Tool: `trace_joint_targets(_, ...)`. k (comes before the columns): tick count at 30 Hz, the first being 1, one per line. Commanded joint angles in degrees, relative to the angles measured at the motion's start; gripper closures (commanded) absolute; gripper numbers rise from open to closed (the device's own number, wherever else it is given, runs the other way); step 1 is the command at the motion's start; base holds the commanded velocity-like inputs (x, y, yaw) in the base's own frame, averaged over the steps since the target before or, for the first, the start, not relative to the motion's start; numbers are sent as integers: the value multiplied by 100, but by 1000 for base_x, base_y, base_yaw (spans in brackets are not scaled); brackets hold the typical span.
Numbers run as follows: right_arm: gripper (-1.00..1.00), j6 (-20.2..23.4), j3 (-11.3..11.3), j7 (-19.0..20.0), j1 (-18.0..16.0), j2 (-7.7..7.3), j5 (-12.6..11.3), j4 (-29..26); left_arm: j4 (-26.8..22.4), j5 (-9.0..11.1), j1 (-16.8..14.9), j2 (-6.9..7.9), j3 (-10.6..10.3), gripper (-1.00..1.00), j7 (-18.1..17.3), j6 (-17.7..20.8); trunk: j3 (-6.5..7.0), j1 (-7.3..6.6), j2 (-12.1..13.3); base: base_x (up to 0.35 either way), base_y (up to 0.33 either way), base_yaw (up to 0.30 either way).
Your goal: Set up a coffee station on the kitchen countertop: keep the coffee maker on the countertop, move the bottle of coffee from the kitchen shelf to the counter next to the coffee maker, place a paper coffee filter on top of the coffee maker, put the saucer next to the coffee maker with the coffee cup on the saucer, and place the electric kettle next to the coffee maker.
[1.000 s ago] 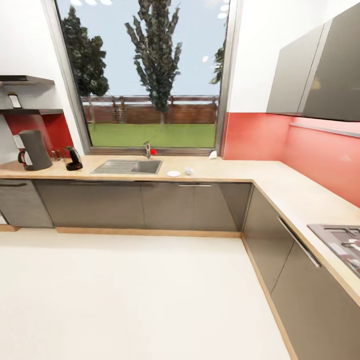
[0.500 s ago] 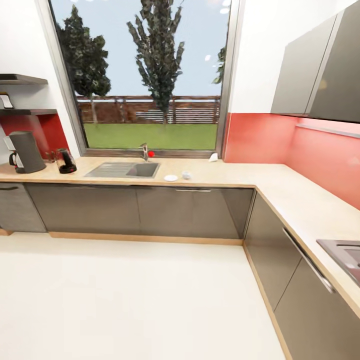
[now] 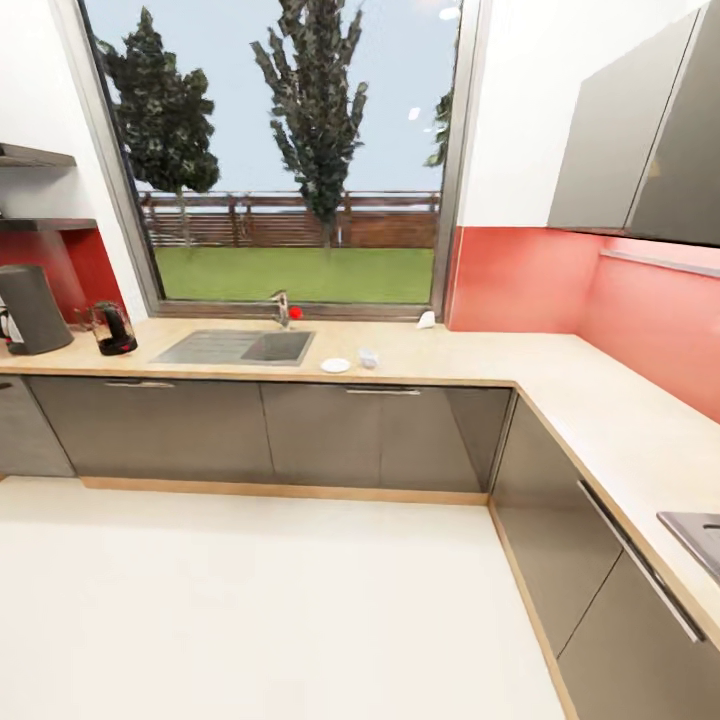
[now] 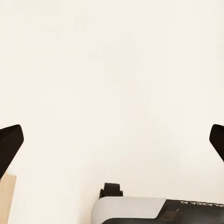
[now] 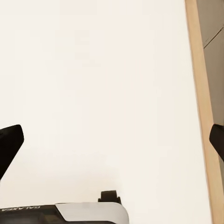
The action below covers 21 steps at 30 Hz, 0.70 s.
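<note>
Wood-toned tabletop [image 3: 470,352] runs ahead of you — coffee maker [image 3: 30,310] and kettle [image 3: 113,328] far left, saucer [image 3: 335,365] and cup [image 3: 369,358] right of the sink [image 3: 240,347]. Both your jaws hang spread over bare floor [image 4: 112,84].

You are looking at an evenly bright, daylit kitchen, light pouring through the window [image 3: 290,150]. Shadows are faint and soft under the kitchen countertop [image 3: 450,355]. Pale reflections streak the glossy wall cabinets [image 3: 640,140]. Straight lines bow toward the edges. Both wrist views look washed-out, near white.
</note>
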Motion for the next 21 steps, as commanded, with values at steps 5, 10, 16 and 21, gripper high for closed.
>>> trace_joint_targets(5, -100, -18, -7, -1, -4, 1, 6, 3, 5, 41, -6, -1, 4, -100, -6, -17, -12, 6, -11, 289, 0, 0)
trace_joint_targets(10, -100, -17, -7, -1, -4, 1, 6, 3, 5, 41, -6, -1, 4, -100, -6, -17, -12, 6, -11, 289, 0, 0)
trace_joint_targets(16, -100, -17, -7, -1, -4, 1, 6, 3, 5, 41, -6, -1, 4, -100, -6, -17, -12, 6, -11, 289, 0, 0)
trace_joint_targets(21, -100, -18, -7, -1, -4, 1, 6, 3, 5, 41, -5, -1, 4, -100, -6, -17, -12, 6, -11, 289, 0, 0)
